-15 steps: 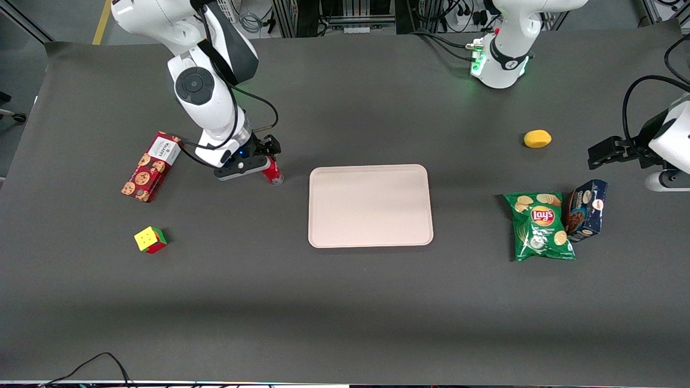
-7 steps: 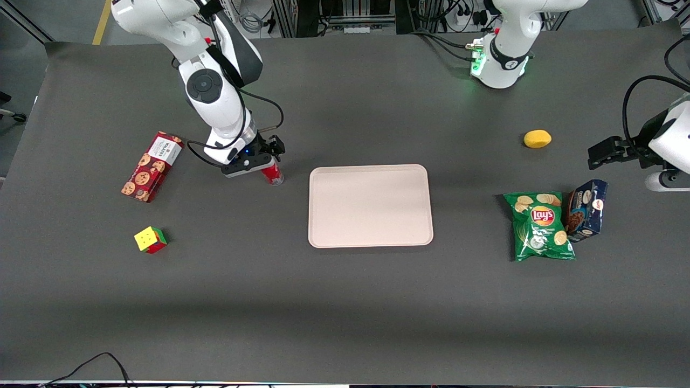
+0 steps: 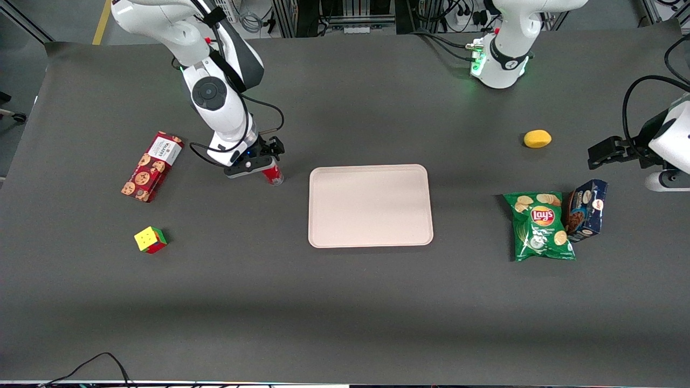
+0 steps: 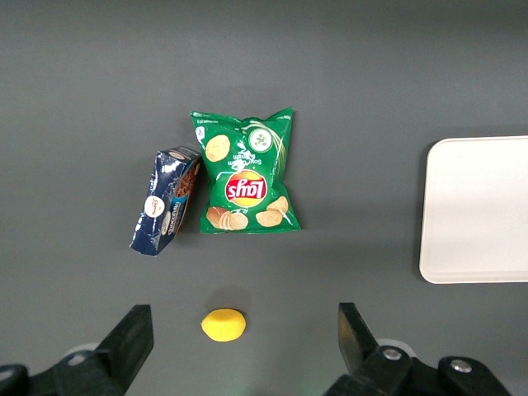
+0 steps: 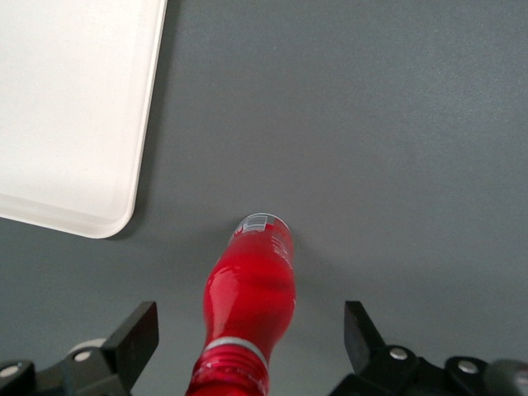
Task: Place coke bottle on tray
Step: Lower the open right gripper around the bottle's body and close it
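Note:
The coke bottle point(image 3: 273, 173) is a small slim red bottle standing upright on the dark table, a short way from the tray point(image 3: 370, 206) toward the working arm's end. In the right wrist view the bottle point(image 5: 250, 307) stands between my two black fingers point(image 5: 136, 334), with clear gaps on both sides. My right gripper point(image 3: 262, 160) is open, directly over the bottle's top, which it hides in the front view. The pale pink tray point(image 5: 66, 107) is flat and bare, and its edge also shows in the left wrist view point(image 4: 478, 210).
A red cookie box point(image 3: 151, 166) and a colour cube point(image 3: 150, 240) lie toward the working arm's end. A lemon point(image 3: 537, 138), a green chips bag point(image 3: 540, 226) and a blue box point(image 3: 587, 209) lie toward the parked arm's end.
My right arm has shifted toward the tray and settled over the bottle. The bottle and the tray have not moved.

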{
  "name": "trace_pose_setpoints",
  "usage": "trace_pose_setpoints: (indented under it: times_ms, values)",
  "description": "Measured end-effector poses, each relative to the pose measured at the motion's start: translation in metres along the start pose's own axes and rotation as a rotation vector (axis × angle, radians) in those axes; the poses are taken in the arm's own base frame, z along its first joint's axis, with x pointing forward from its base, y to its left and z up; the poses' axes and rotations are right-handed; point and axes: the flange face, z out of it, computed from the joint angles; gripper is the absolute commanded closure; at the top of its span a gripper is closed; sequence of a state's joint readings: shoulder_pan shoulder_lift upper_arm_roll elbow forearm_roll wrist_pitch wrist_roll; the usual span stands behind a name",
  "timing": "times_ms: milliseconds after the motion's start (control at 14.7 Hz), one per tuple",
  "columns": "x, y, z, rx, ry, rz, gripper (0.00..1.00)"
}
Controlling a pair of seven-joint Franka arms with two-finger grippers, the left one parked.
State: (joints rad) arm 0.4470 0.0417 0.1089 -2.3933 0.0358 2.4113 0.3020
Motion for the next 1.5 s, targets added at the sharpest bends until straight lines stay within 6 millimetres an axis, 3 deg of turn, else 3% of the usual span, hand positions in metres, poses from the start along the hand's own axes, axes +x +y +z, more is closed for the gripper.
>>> trace_pose_setpoints:
  times_ms: [205,682,750,955,1159,1227,1432,1500]
  values:
    - [0.0,0.0,0.001,-0.001,-0.003,0.0,0.05]
    - [-0.002,0.0,0.007,-0.004,-0.015,-0.001,0.06]
    - [-0.002,0.0,0.008,-0.004,-0.018,-0.001,0.1]
    - [-0.003,-0.002,0.01,-0.005,-0.022,-0.003,0.3]
    - [-0.007,-0.012,0.01,-0.006,-0.022,0.022,0.62]
    - [-0.009,-0.018,0.01,-0.005,-0.022,0.033,0.63]
    - [-0.01,-0.024,0.008,-0.004,-0.018,0.039,1.0]
    - [-0.01,-0.024,0.008,-0.004,-0.018,0.039,1.0]
